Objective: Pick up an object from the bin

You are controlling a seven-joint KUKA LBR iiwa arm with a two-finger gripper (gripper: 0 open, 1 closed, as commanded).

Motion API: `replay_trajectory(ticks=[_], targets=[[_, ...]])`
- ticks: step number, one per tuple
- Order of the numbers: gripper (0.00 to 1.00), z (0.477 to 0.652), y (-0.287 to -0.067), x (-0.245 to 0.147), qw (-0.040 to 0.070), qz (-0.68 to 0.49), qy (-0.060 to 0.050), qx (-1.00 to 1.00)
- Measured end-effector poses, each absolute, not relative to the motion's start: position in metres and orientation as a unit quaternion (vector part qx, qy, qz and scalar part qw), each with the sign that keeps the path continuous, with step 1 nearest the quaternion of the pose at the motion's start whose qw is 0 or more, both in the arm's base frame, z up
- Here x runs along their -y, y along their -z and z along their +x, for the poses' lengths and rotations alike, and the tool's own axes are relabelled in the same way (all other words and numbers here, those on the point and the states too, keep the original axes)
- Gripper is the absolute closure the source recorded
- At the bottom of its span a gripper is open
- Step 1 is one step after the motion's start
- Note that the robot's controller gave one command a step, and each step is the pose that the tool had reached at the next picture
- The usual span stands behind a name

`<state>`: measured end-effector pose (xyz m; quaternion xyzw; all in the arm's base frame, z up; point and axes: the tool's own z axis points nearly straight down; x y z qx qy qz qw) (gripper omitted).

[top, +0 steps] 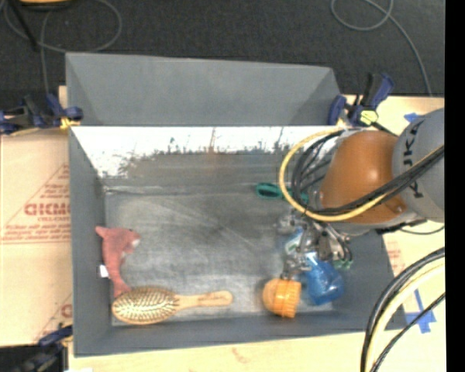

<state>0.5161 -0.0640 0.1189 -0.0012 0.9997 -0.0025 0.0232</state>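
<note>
- The gripper point(308, 256) hangs low over the right end of the grey metal bin point(201, 91), under the arm's orange wrist cover point(356, 180) and its looped cables.
- Whether it is released or clenched cannot be told; its tip is lost among metal parts and blue plastic.
- A translucent blue plastic thing point(324, 284) lies just beneath the gripper, near the bin's near right corner, seemingly touching it.
- A small rounded orange object point(281, 297) sits just beside the blue thing, on its left, by the near edge.
- A wooden-handled hairbrush point(167, 303) lies along the near edge towards the left corner.
- A pink fish-shaped toy point(116, 253) lies by the left edge, just above the brush head.
- A green item point(266, 191) shows partly by the far edge, beside the cables.
</note>
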Motion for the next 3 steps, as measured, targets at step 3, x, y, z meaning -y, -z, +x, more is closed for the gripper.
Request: replay_trajectory(ticks=[3], targets=[[0.0,0.488,-0.105,0.088,0.0,-0.258,0.0,-0.966]])
